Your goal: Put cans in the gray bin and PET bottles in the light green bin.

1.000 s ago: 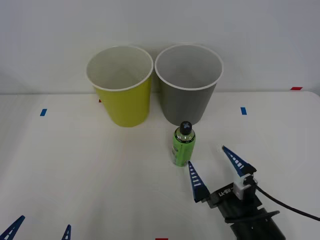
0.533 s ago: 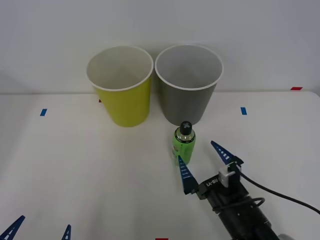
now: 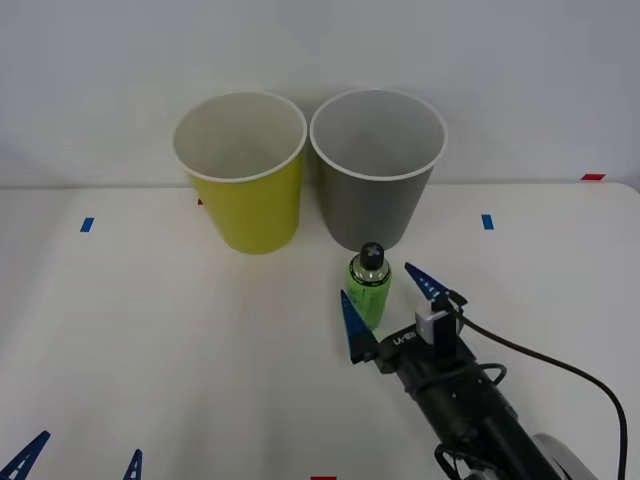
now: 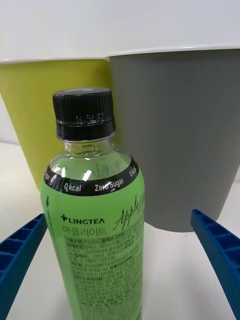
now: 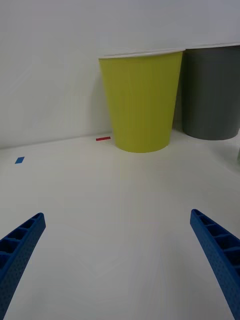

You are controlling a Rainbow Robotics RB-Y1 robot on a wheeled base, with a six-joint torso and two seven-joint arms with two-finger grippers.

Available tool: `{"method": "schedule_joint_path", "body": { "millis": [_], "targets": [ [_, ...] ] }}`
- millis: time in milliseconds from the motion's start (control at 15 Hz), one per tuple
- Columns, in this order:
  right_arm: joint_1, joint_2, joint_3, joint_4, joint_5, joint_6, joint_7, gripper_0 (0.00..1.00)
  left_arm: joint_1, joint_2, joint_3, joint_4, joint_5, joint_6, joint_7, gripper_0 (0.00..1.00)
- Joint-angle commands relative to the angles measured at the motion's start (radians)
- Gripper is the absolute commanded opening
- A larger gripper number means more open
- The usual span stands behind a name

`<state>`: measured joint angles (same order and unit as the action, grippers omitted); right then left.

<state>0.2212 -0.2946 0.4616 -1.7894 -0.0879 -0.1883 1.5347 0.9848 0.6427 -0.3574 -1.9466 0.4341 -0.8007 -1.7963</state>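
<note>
White surface (image 3: pixel 150 330) spreads across the lower frame, meeting a plain pale wall along a line just behind the bins. Far left, a small blue tape mark (image 3: pixel 87 225) sits on the surface, and down in the bottom left corner the left end effector (image 3: pixel 80 461) is parked low, only its blue fingertips poking up, spread wide with bare surface between them in its wrist view. Moving right, upper centre-left: the light green bin (image 3: pixel 245 190) stands upright at the back, white rim, white inside, with a red tape mark (image 5: pixel 103 138) just beside its base. Right next to it, the gray bin (image 3: pixel 376 185), upright too, the two rims nearly touching. Just in front of the gray bin stands the PET bottle (image 3: pixel 368 287), upright, black cap on, green label. And there's the right end effector (image 3: pixel 385 302), centre-right, spread wide around the bottle, one blue finger on each side, neither finger seen touching it in the wrist view. A black cable (image 3: pixel 560 362) trails off the arm toward the right edge. Further right, another blue tape mark (image 3: pixel 487 222), and a red one (image 3: pixel 592 177) at the far right edge.
</note>
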Motion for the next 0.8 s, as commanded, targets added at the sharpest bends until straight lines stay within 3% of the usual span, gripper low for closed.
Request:
{"method": "schedule_joint_path", "body": {
  "millis": [67, 600, 667, 733, 800],
  "targets": [
    [-0.051, 0.034, 0.000, 0.087, 0.000, -0.046, 0.002, 1.00, 0.000, 0.000, 0.000, 0.000, 0.000, 0.000, 0.000, 1.00],
    [-0.083, 0.048, 0.000, 0.104, 0.000, -0.043, 0.002, 1.00, 0.000, 0.000, 0.000, 0.000, 0.000, 0.000, 0.000, 1.00],
    [-0.083, 0.048, 0.000, 0.104, 0.000, -0.042, 0.002, 0.82, 0.000, 0.000, 0.000, 0.000, 0.000, 0.000, 0.000, 1.00],
    [-0.083, 0.048, 0.000, 0.104, 0.000, -0.043, 0.002, 0.32, 0.000, 0.000, 0.000, 0.000, 0.000, 0.000, 0.000, 1.00],
    [-0.085, 0.048, 0.000, 0.104, 0.000, -0.042, 0.002, 0.10, 0.000, 0.000, 0.000, 0.000, 0.000, 0.000, 0.000, 1.00]
  ]
}}
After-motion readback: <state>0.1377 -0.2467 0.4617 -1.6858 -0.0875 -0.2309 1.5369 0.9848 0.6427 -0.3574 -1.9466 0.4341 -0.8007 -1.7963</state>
